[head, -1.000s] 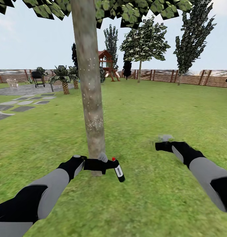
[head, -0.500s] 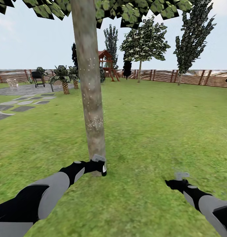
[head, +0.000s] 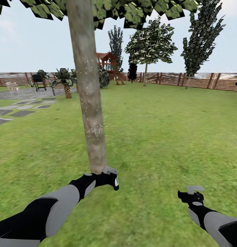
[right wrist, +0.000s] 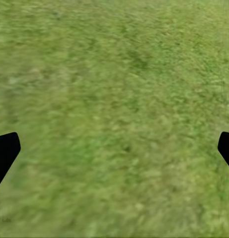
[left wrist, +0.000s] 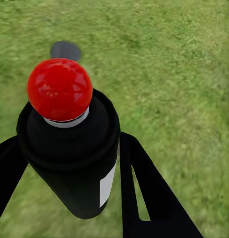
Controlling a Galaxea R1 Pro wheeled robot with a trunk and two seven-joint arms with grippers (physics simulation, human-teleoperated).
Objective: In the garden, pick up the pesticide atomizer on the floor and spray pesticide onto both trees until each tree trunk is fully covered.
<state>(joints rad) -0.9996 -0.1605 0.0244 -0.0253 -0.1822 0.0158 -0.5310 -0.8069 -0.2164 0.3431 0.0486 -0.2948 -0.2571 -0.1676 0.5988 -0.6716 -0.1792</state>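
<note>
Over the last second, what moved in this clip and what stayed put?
The left gripper, holding the pesticide atomizer, turned it from lying sideways to pointing away and shifted slightly right. The right gripper drew back low toward the robot, empty and open. The view shifted slightly, so the camera moved. The speckled tree trunk and lawn stayed.

ground: green lawn (head: 159, 130) | far edge: brown slat fence (head: 200, 80) | left: grey paved patio (head: 25, 93), stepping stones (head: 22, 109), black grill (head: 38, 81) | center back: wooden play tower (head: 109, 67) | sky: pale blue, daylight
</note>
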